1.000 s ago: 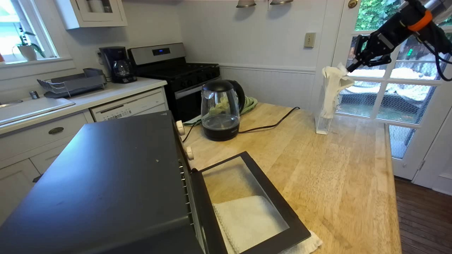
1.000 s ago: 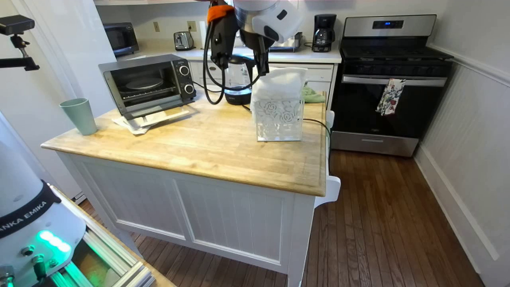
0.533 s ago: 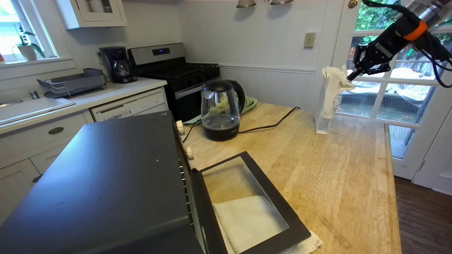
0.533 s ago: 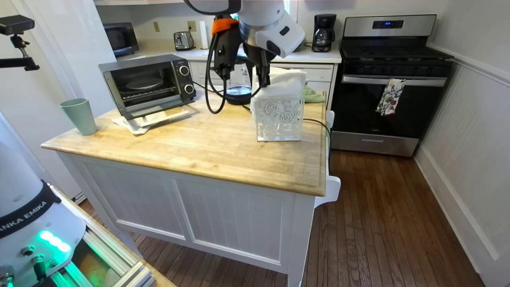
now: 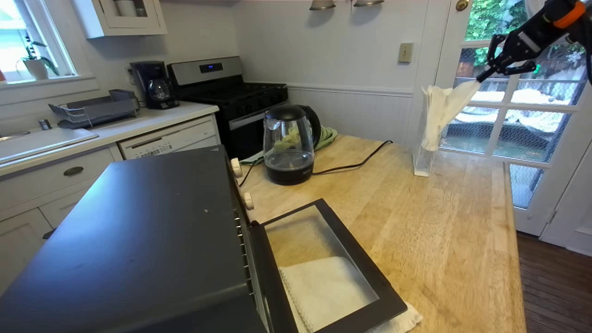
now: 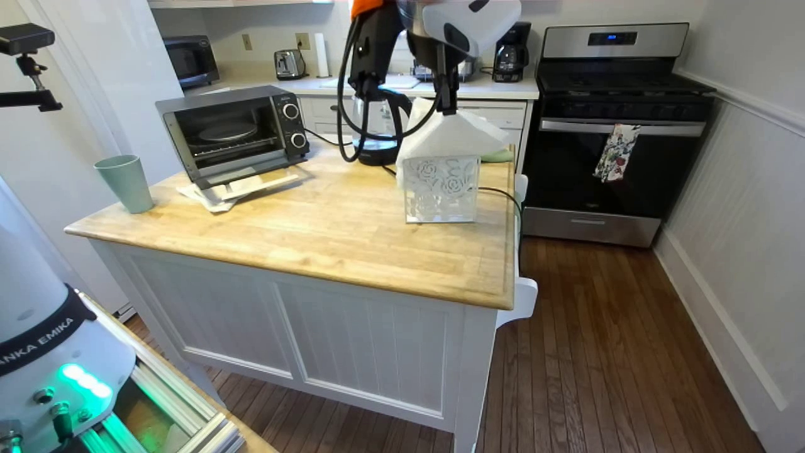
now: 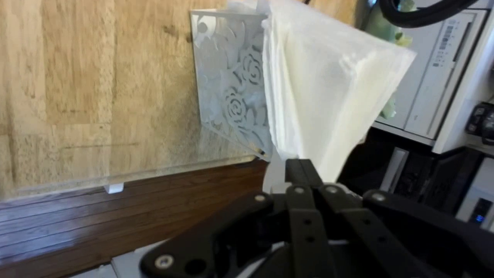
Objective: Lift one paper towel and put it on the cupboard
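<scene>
Our black 2-finger gripper [image 7: 303,170] is clamped on a thin white paper towel [image 5: 464,95] stretched from clear boxy holder [image 6: 440,198] near a short edge of the honey-wood-topped cupboard [image 6: 314,229]; if bundled white sheets [image 5: 434,118] cling, we may drag extras or tip the holder.

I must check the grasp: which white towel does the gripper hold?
The paper towel stretched from the holder up to the gripper; the bundle sits in that holder, the folded towel lies under the toaster oven door.
</scene>
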Controlling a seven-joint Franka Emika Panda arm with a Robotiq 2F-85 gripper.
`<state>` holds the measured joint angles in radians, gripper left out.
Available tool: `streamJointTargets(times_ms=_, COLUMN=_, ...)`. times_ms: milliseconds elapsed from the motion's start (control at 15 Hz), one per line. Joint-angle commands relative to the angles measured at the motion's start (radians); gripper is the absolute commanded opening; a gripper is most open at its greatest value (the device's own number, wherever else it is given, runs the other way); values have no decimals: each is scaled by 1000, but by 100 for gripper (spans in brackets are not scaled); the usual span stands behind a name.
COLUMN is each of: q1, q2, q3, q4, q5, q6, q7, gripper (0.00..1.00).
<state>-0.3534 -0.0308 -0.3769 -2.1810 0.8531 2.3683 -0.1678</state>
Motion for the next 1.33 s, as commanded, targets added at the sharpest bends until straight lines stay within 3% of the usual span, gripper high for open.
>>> streamJointTargets(times_ms=0, q1=-11, q2=-122, q3=-18, q4=-25, q5=76, q6=-28, q7=-69, gripper=0)
streamJointTargets(times_ms=1267, q1=54, q2=-159, q3=35, q4=-100, q5=-34, q6=-154, q7=-85, gripper=0)
